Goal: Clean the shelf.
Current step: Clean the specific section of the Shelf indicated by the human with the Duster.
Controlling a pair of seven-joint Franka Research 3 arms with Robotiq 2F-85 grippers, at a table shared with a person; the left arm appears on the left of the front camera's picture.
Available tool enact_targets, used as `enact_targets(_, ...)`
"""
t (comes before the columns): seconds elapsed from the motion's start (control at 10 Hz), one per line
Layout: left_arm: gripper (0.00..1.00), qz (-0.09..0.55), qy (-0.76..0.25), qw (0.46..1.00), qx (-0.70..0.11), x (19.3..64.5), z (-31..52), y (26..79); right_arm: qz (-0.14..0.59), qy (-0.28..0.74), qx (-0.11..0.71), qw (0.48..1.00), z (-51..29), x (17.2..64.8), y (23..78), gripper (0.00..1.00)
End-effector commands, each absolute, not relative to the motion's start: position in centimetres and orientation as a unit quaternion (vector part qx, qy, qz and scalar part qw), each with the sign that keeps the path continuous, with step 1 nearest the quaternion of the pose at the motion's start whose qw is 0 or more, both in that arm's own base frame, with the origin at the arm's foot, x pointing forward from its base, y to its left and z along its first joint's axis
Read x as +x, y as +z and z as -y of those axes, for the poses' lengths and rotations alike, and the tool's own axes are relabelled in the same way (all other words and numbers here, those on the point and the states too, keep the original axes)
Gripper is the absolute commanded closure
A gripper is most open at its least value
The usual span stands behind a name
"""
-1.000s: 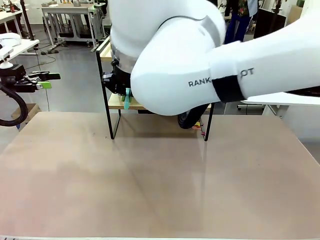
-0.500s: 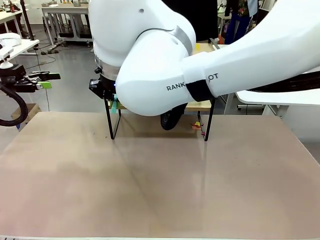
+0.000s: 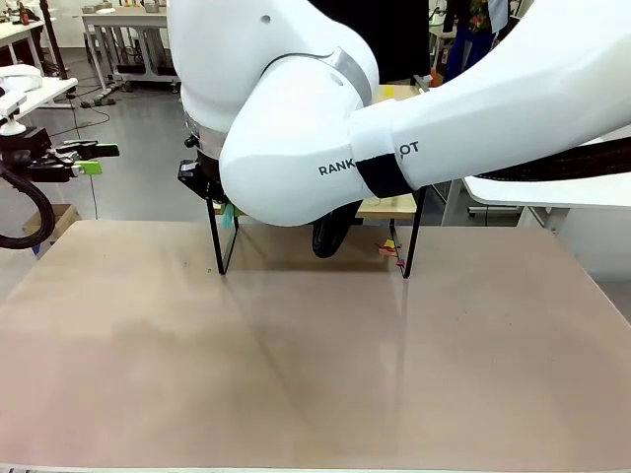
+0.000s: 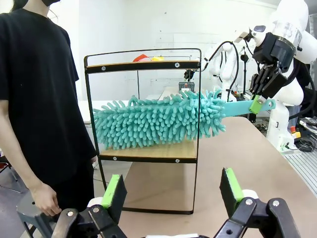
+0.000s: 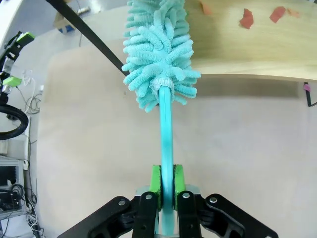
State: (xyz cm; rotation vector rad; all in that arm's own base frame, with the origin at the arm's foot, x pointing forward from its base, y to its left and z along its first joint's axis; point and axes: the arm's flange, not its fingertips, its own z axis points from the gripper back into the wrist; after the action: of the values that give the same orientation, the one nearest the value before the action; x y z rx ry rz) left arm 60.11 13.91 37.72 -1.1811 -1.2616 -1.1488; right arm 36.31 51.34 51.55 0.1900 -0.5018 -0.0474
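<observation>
With jaws clamped on the duster [image 5: 158,49], the right gripper [image 5: 166,186] should sweep flat along the shelf [image 5: 237,54] toward the red scraps [image 5: 246,20], while the left gripper [image 4: 171,191] hangs with jaws wide.

In the front view the right arm [image 3: 325,118] hides most of the shelf [image 3: 392,207] and all but a teal tip of the duster [image 3: 228,213], the right wrist view's top edge crops the duster's head, and the red scraps [image 5: 246,19] on the shelf are too small to identify.

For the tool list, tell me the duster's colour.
The duster is teal throughout, fluffy head and handle alike; the left wrist view shows it best.
</observation>
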Motion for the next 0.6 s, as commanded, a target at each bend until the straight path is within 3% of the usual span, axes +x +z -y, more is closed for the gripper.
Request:
enact_targets(0.0,0.0,0.525,-0.482,0.507,-0.485,59.9,-13.9,37.9,0.232,-0.037,0.119,0.965,-51.2,36.5,50.4,0.87)
enact_targets(0.3,0.0,0.525,-0.482,0.507,-0.485,59.9,-13.9,37.9,0.206,-0.034,0.138,0.968,-52.3,37.8,49.0,0.87)
enact_targets(0.5,0.0,0.525,-0.482,0.507,-0.485,59.9,-13.9,37.9,0.227,-0.03,0.109,0.967,-51.8,37.5,49.3,0.87)
